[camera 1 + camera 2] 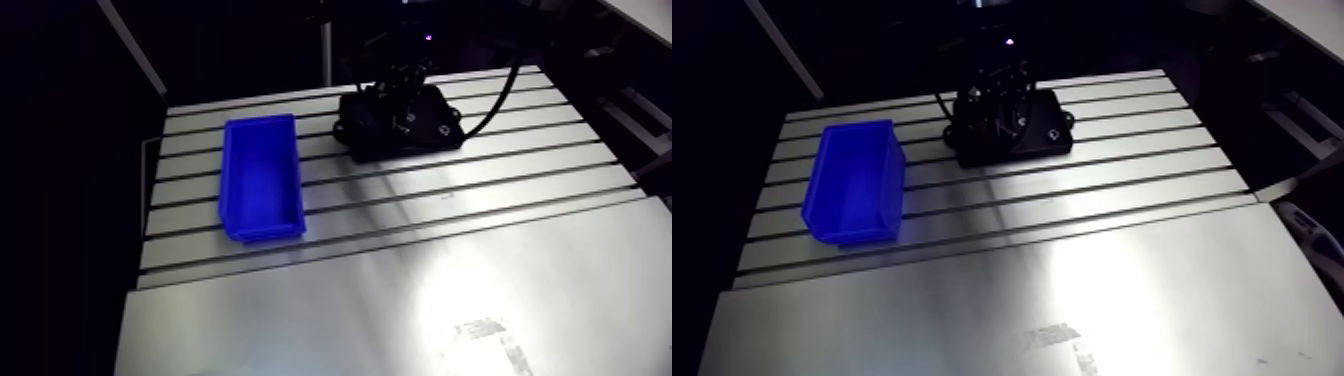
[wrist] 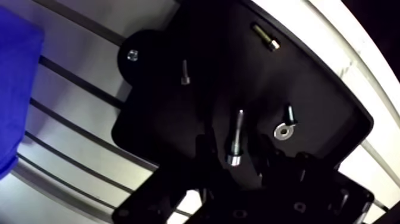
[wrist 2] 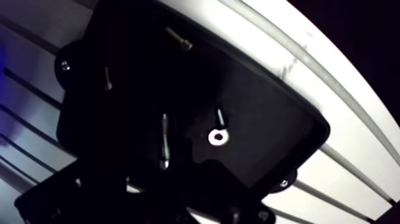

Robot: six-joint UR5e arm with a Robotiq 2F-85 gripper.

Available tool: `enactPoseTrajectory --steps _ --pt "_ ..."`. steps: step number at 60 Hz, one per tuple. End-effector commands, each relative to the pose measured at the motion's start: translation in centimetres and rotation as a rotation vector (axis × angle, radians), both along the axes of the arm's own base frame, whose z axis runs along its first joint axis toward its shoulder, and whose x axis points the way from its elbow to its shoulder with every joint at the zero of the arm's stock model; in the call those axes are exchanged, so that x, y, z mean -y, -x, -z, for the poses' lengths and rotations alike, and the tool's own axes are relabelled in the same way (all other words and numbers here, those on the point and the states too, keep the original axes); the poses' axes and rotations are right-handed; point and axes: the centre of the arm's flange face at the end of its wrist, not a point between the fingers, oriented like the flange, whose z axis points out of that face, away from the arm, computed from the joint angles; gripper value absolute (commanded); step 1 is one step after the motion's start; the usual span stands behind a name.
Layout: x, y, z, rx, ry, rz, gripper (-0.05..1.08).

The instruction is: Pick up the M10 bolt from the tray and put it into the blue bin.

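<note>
Gripper (image 2: 235, 149) first, right under the wrist camera: it is down low over the black tray (image 2: 309, 101), and its jaws stand apart, one on each side of the M10 bolt (image 2: 237, 134). A strip of tray floor shows on either side of the shank, so nothing is gripped. That bolt is the long silver one. It lies flat on the tray floor, with its socket head toward the gripper and its tip pointing away.

Just beside one jaw sits a shiny washer (image 2: 284, 131), and a short dark screw (image 2: 288, 112) lies close ahead of it. Further ahead lies a small slim screw (image 2: 186, 72), and out by the tray's far edge there's a brass-toned bolt (image 2: 266, 37). All of them lie apart from the M10 bolt.

Over to the arm view: the tray sits at the far end of the slotted table (image 1: 450, 215), and the gripper is directly above it. The blue bin (image 1: 232, 185) stands on the table beside the tray, clear of it. It is open side up, with its long side running across the slots.
</note>
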Motion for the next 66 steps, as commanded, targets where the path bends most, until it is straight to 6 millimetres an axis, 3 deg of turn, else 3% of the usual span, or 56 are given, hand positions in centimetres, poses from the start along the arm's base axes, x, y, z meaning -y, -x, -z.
enactPoseTrajectory --steps 1,37,66 --pt "0.00 -0.12 0.95 0.012 0.002 0.001 0.58" --pt "0.07 0.01 0.84 0.005 0.002 -0.009 0.61" --pt "0.07 0.00 0.85 0.005 0.002 -0.009 0.75"
